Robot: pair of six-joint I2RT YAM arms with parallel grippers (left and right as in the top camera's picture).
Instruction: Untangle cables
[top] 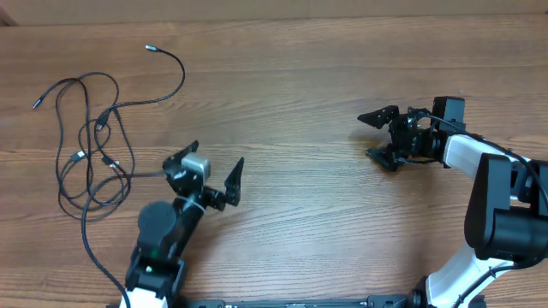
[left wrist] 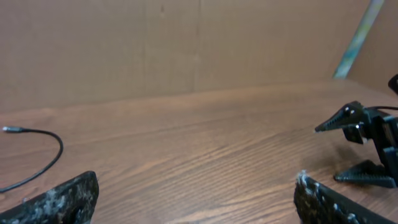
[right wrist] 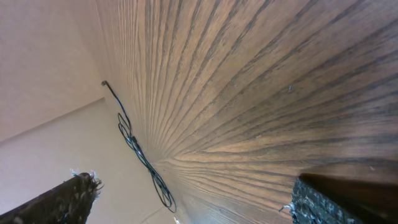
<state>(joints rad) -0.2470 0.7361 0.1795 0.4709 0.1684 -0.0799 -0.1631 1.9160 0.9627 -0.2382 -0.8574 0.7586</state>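
Both jaws stand wide and empty: the left jaws just right of the cables, the right jaws well apart across the bench. The cables lie looped at the bench's left. Pinching several strands together could tighten the tangle, and the camera wire trailing past the left arm may snag.

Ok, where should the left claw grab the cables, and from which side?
Probably the loose arc of the cables ending in a plug tip, at the tangle's far right: it lies alone, so the left claw can drop straight down astride it.
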